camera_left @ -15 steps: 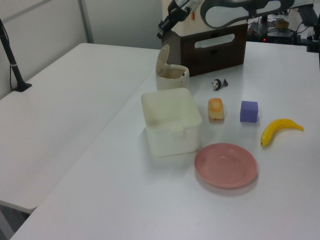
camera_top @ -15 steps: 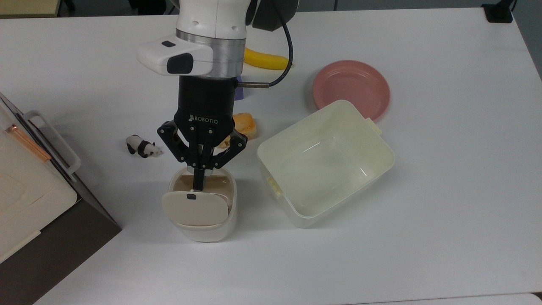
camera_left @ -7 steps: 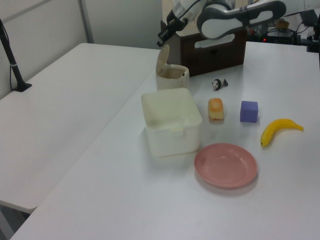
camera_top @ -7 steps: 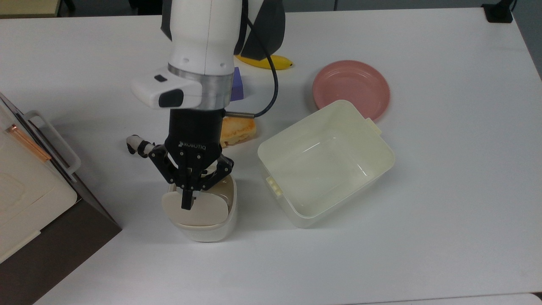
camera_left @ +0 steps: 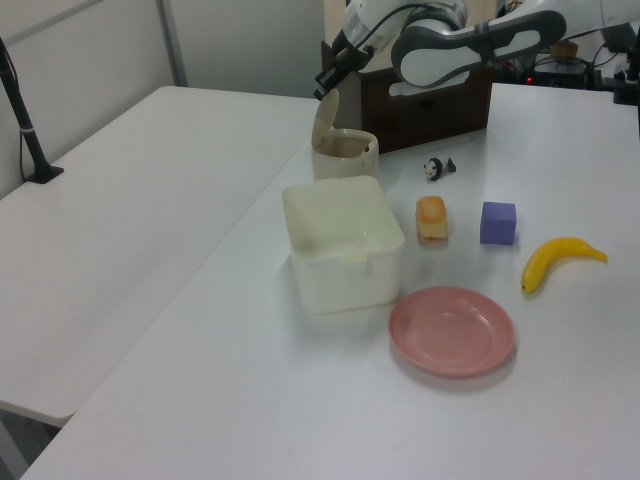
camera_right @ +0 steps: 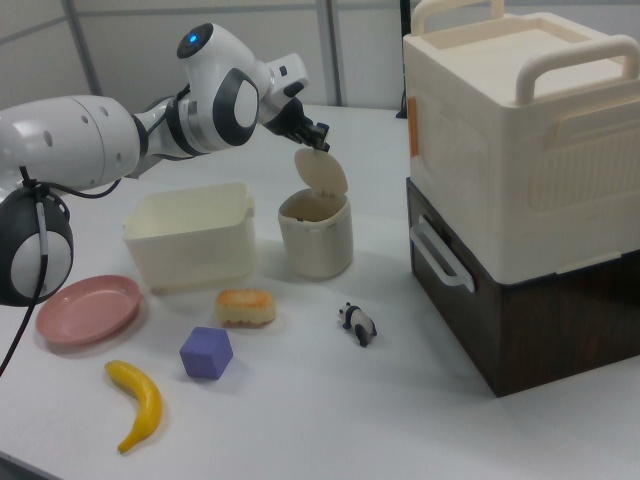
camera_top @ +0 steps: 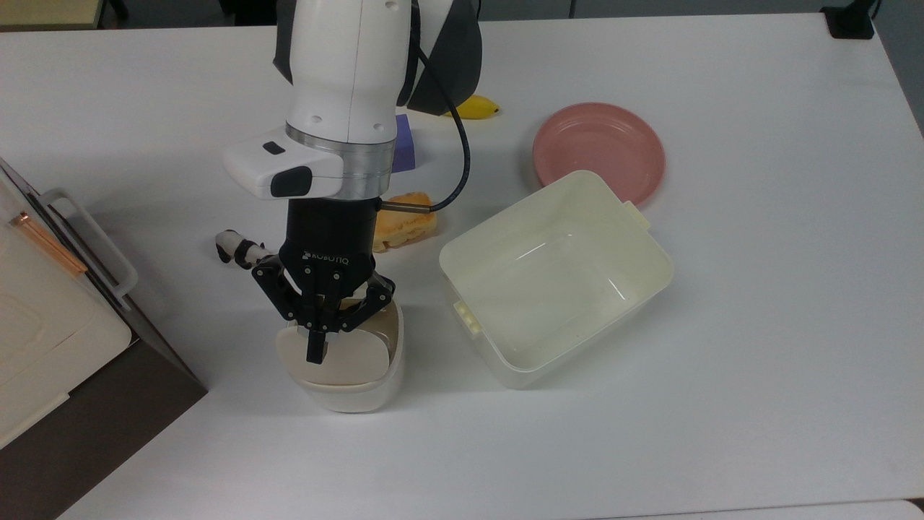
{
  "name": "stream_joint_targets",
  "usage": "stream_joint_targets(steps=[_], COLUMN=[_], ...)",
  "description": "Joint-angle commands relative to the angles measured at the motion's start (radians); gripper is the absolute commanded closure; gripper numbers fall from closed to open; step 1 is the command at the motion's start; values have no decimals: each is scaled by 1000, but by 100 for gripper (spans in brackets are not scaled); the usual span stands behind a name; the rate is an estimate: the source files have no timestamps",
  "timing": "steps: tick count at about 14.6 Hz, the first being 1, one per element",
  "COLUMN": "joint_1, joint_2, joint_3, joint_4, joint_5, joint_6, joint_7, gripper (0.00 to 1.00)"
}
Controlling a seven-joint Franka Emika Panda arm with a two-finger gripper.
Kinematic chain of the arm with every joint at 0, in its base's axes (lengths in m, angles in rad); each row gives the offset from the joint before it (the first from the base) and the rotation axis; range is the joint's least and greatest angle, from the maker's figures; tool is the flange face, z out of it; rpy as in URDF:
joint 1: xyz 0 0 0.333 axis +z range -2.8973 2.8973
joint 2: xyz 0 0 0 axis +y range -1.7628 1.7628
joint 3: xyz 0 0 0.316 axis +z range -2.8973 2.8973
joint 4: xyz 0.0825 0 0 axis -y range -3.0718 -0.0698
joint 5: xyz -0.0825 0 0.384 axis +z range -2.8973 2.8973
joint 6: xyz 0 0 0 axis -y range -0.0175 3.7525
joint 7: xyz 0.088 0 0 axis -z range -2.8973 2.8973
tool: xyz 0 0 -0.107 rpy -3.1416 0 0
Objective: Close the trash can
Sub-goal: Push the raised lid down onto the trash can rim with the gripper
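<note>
The trash can (camera_right: 316,236) is a small cream-white bin with rounded corners, a tan inside and a beige hinged lid (camera_right: 321,173) that stands raised, nearly upright, so the can is open. It stands upright on the white table (camera_top: 758,303), its long axis vertical and its mouth facing up; in the right view the tub (camera_right: 190,247) is just beside it on the right view's left, and a stacked cream and dark brown cabinet (camera_right: 520,190) stands on the right view's right. In the top view the lid's outer face (camera_top: 336,357) turns toward the lower edge of the picture, with the hinge on that side of the can (camera_top: 354,393). The gripper (camera_top: 315,354) is over the lid's top edge with its fingers drawn together, clamped on nothing; the tips seem to touch the lid, though contact is hard to make out. In the top view the arm covers most of the can's opening, the lid's button, part of the panda figure (camera_top: 234,248), part of the purple block (camera_top: 401,143) and most of the banana (camera_top: 478,107). The bread roll (camera_top: 404,224) lies half under the wrist cable. The pink plate (camera_top: 598,150) sits beyond the tub's far corner, partly hidden by it. In the left view the gripper (camera_left: 326,84) is small and dark above the lid (camera_left: 324,121).
</note>
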Motion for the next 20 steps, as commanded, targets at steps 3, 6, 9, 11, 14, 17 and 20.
stream_joint_targets(steps=[3, 6, 9, 11, 14, 17, 20], joint_1=[3, 4, 9, 10, 9, 4, -5], joint_2=[-25, -42, -63, -66, -66, -63, -47], joint_3=[2, 26, 41, 55, 57, 57, 54], joint_4=[9, 7, 9, -4, -25, -30, -45], joint_5=[-14, -9, 6, 10, 10, 13, 14], joint_6=[-210, -313, -413, -477, -496, -496, -494], joint_7=[20, 20, 20, 18, 18, 15, 14], gripper=[100, 100, 100, 100, 100, 100, 100])
